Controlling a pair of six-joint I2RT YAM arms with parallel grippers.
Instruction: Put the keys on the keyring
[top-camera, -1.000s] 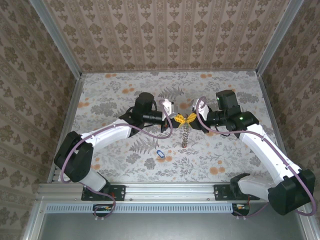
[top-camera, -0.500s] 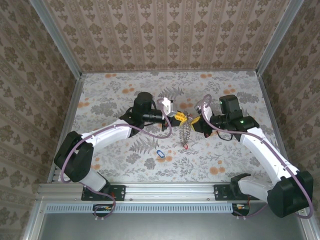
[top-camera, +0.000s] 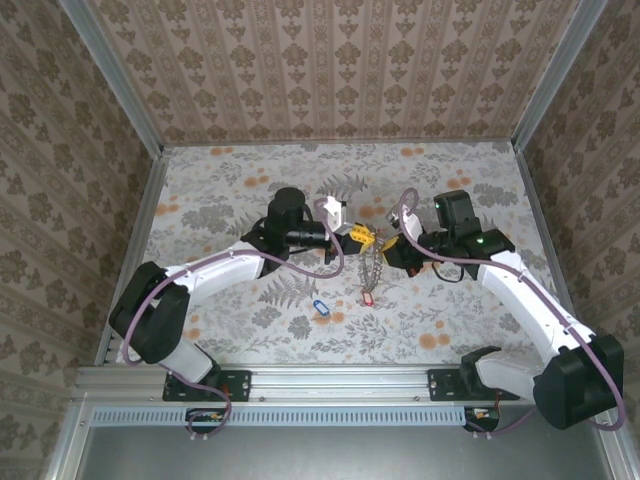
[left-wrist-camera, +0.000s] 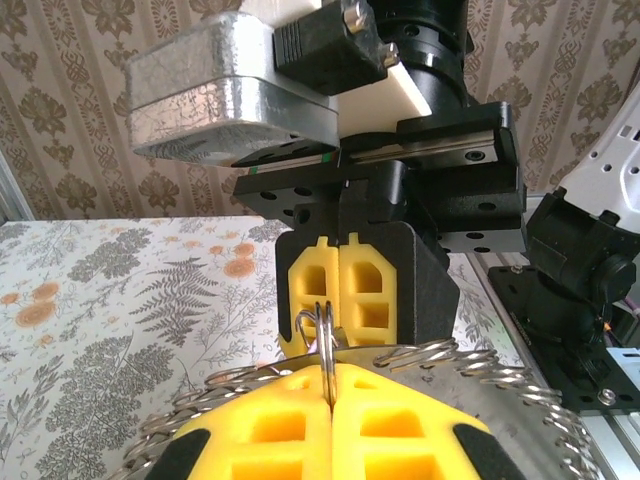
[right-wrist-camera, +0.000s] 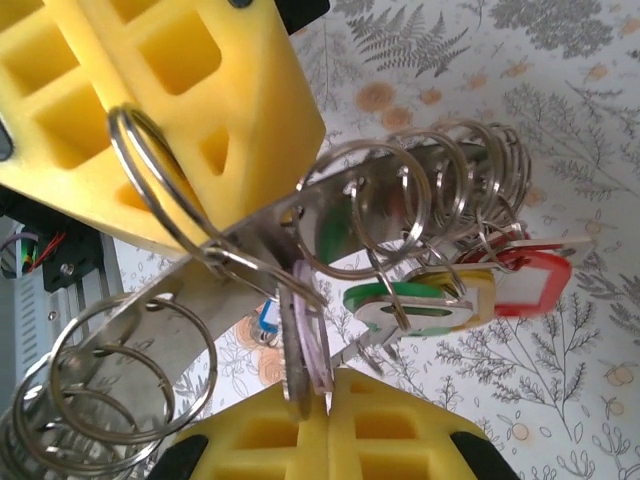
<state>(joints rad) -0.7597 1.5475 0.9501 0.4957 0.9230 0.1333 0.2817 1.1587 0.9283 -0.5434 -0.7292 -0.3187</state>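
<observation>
The keyring is a metal strip strung with many split rings, and it hangs between my two grippers above the table. My left gripper is shut on one split ring partway along the strip. My right gripper faces it, shut on a purple-tagged key that touches that same ring. Keys with green and red tags hang from other rings. A blue-tagged key lies loose on the table.
The floral table is walled in by patterned panels on three sides. A metal rail runs along the near edge by the arm bases. Both arms reach inward and meet over the middle.
My right gripper has moved down a little. The keyring has spread out between the grippers, and its red tag hangs lower. The left gripper has barely moved.
</observation>
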